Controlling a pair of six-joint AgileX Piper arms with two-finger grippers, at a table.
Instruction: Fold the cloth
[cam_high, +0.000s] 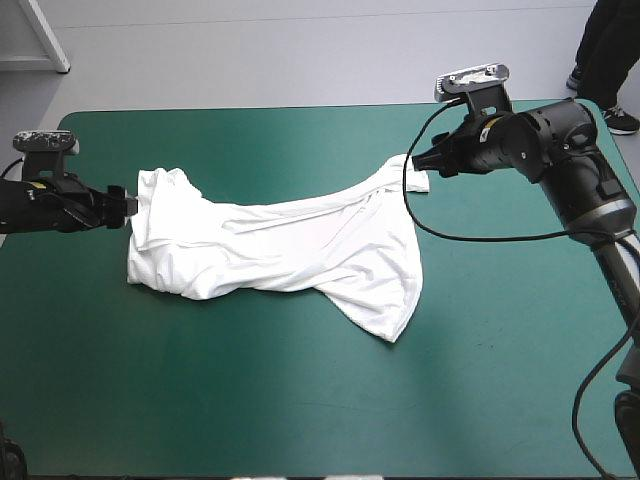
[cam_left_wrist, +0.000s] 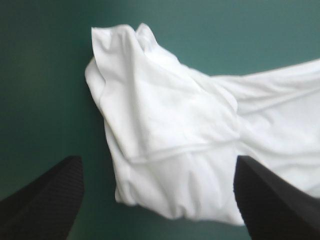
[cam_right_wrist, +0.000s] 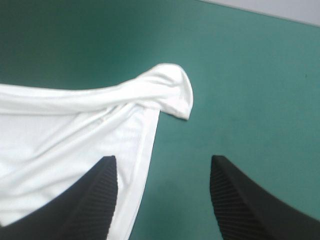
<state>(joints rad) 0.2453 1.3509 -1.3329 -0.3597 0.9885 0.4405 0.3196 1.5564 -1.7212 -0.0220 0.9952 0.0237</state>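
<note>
Bare teal-green cover fills the table's near side. Beyond it the white T-shirt lies spread and wrinkled around the table's middle. Its long axis runs from left to right and slants toward the far right. 1 pointed corner reaches toward the near edge, and the bunched end lies at the left. The left gripper hovers well above that bunched end. Its 2 black fingers stand wide apart, with cloth between and ahead of them but nothing clamped. Farther off, the right gripper is about half open, just short of the shirt's narrow, rolled far-right tip. 1 of its fingers is over the shirt's hem and the other over bare cover.
</note>
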